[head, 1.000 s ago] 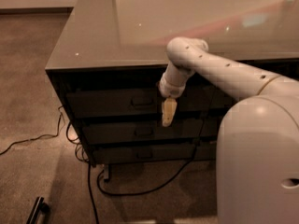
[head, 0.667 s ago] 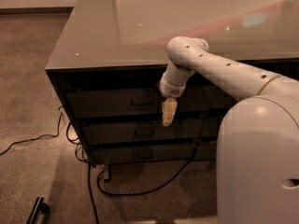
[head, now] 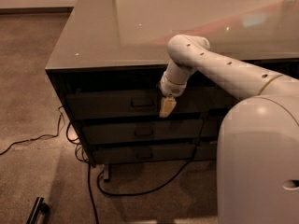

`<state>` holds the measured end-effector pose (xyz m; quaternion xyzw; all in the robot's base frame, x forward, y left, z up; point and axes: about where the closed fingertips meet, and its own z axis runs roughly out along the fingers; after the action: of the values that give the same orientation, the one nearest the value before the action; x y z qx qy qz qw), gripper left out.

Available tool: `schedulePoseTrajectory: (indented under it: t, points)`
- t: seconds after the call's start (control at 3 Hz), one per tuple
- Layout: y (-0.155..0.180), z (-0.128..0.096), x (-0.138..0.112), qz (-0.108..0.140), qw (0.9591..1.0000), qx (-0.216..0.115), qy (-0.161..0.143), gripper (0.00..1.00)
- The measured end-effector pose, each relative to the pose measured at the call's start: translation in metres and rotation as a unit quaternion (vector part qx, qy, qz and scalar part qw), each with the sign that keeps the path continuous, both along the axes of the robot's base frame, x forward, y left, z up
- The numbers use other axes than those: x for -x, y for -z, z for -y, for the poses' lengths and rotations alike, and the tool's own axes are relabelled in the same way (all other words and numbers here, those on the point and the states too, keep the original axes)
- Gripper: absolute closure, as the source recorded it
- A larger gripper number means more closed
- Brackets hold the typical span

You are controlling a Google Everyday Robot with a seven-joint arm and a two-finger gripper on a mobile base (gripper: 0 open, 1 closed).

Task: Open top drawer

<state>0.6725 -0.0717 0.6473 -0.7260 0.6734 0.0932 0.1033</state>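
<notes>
The top drawer (head: 105, 105) is a wide dark grey front just under the desk top, with a small rectangular pull handle (head: 141, 103) at its centre. Its front sits flush with the fronts below, so it looks closed. My gripper (head: 167, 107), tan-tipped on a white arm, hangs down in front of the drawer, just right of the handle and level with the drawer's lower edge. I cannot tell if it touches the front.
Two lower grey drawers (head: 140, 132) sit under the top one. The glossy desk top (head: 140, 27) overhangs them. Black cables (head: 140, 189) trail on the carpet below the stack. A dark object (head: 37, 210) lies on the floor at bottom left. My white body (head: 259, 162) fills the right.
My gripper has begun closing in front of the top drawer. The drawer has not moved.
</notes>
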Motion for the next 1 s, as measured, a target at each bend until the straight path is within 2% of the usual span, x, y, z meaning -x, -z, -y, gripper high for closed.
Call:
schedulePoseTrajectory:
  t: [0.33,0.67,1.0]
  points:
    - [-0.009,0.000,0.000,0.000,1.0000,0.000,0.000,0.73]
    - [-0.017,0.000,0.000,0.000,1.0000,0.000,0.000,0.96]
    - [-0.024,0.000,0.000,0.000,1.0000,0.000,0.000,0.00]
